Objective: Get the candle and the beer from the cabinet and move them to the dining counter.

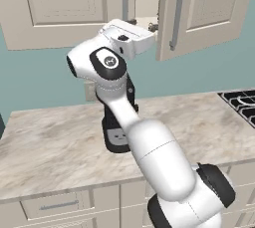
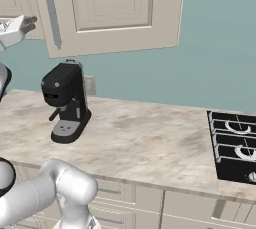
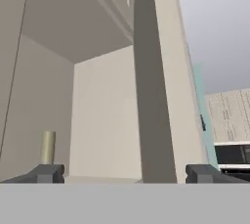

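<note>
No writing is legible anywhere. My arm hides part of the marbled countertop [image 1: 45, 142] and the black coffee machine [image 2: 65, 104]. The cabinet [image 1: 199, 8] stands ajar, its door edge before my spread, empty tool [image 3: 124, 173]. The candle [image 3: 47, 147] inside shows cut off below.

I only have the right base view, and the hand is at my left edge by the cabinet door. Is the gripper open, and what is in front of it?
Observer: Open. In the hand view the fingertips stand wide apart with nothing between them.
Operator: Anything on the shelf ahead?
Observer: The candle, a beige stick, stands inside the cabinet, just above the fingertip on the left of that view.
Operator: And the doors?
Observer: In the left base view the right door is swung open and the left door is shut. The gripper sits at the gap between them.
</note>
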